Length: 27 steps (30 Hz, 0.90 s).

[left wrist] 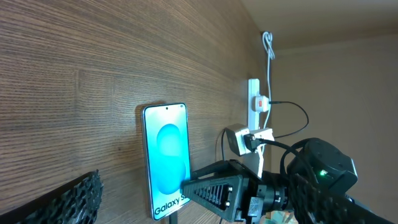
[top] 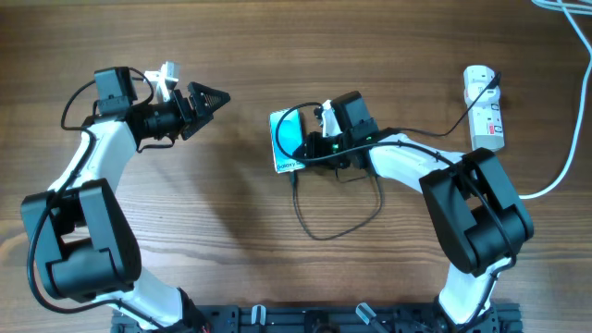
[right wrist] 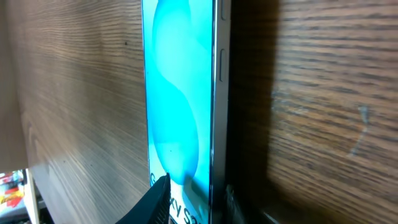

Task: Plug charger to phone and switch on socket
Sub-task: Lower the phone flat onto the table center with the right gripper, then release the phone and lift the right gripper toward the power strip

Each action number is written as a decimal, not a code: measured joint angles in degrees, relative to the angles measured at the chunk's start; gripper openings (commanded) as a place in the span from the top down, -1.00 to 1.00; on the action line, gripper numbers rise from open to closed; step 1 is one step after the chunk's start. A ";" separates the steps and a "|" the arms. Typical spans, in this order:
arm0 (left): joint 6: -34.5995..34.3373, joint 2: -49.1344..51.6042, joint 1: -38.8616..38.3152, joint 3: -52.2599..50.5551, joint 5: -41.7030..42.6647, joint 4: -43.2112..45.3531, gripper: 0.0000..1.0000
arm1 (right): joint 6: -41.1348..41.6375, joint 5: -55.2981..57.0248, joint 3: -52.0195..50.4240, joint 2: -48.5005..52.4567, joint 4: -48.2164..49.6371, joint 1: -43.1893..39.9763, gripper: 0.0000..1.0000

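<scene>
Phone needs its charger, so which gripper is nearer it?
Right. The right gripper is at the phone's edge; the left gripper is well away from it.

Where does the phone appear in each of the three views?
Overhead: the phone lies near the centre, a little left of the middle.
Left wrist: it is in the lower middle, with its long side upright in the picture.
Right wrist: it fills the middle, from top to bottom.
Shared landmark: the white text strip at the phone's lower end.
</scene>
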 measured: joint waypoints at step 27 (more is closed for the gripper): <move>0.00 0.00 0.00 0.00 -18.71 0.00 -1.00 | -2.99 5.35 0.17 -8.07 -11.13 0.09 -0.18</move>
